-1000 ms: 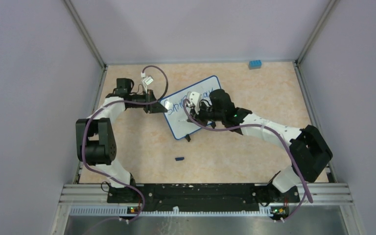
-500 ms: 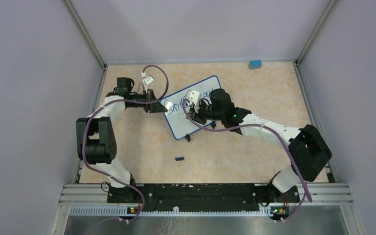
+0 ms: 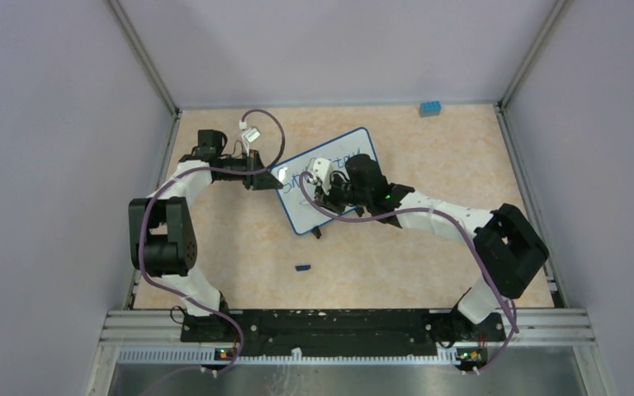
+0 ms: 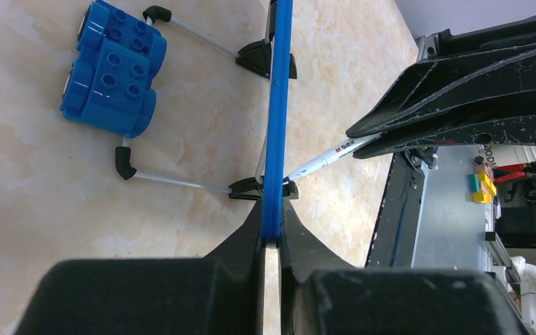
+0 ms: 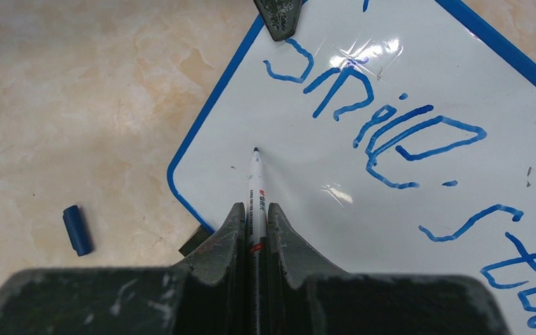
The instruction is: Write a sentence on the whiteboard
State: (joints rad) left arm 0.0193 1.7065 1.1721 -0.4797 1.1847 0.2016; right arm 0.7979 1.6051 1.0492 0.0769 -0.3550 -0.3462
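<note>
The whiteboard [image 3: 307,216] stands tilted on the table, blue-framed. My left gripper [image 3: 264,178] is shut on its left frame edge, which is seen edge-on in the left wrist view [image 4: 277,125]. My right gripper [image 5: 255,208] is shut on a white marker [image 5: 255,183]. The marker tip rests at bare white board [image 5: 307,209] below the word "Smile" [image 5: 384,125]. The sentence shows as blue "Smile" and then "sta" [image 5: 502,237], which runs out of the right wrist view. In the top view the right gripper [image 3: 324,183] hangs over the board's middle.
A blue marker cap [image 3: 302,267] lies on the table in front of the board and also shows in the right wrist view [image 5: 77,229]. A blue toy brick [image 3: 429,107] sits at the far right edge. Another blue block [image 4: 112,66] lies behind the board's black feet [image 4: 262,188].
My right arm has moved only slightly, still holding the marker over the board. The left arm and the board have not moved.
</note>
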